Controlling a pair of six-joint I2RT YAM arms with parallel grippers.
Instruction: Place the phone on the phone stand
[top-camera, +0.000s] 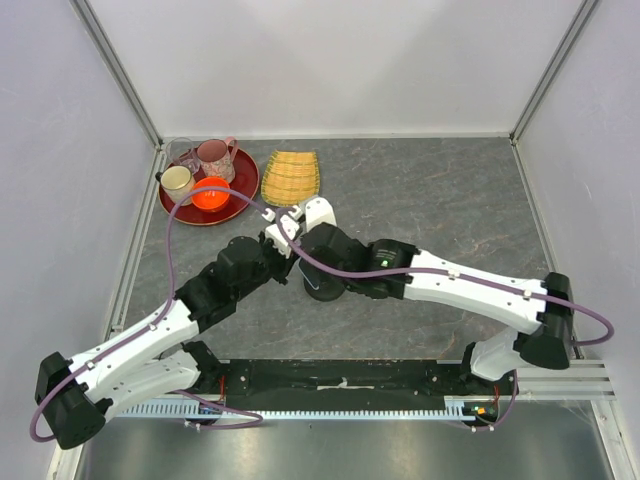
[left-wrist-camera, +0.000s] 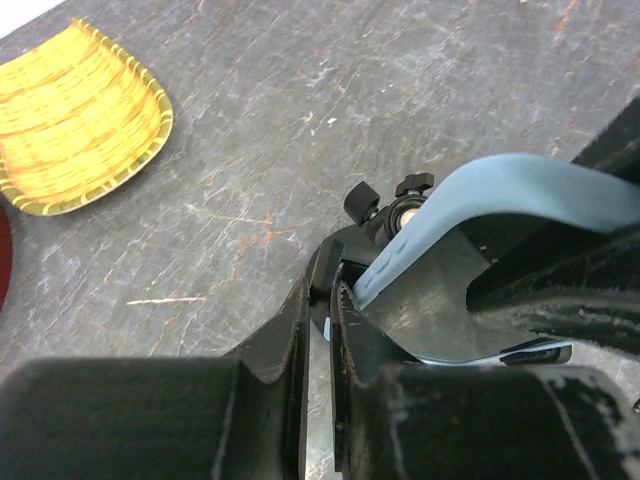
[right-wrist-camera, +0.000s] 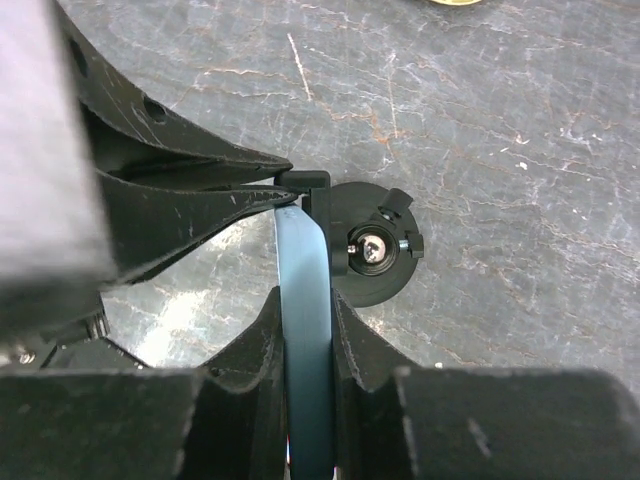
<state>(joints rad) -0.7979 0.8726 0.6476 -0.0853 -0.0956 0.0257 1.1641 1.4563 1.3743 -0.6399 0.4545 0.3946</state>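
Edge-on phone (right-wrist-camera: 298, 250) clamped in right end effector (right-wrist-camera: 303, 300), screen hidden, left end effector (left-wrist-camera: 320, 295) pinched narrow, contact unclear, phone stand (right-wrist-camera: 375, 275) part-covered

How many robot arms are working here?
2. The left arm comes in from bottom left, the right arm from bottom right; both meet at the phone mid-table. None seems hidden.

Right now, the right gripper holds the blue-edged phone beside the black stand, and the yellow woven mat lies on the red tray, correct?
Not quite. The yellow woven mat lies on the table beside the red tray, not on it; the top view shows this. The rest is right: the right gripper holds the phone beside the stand.
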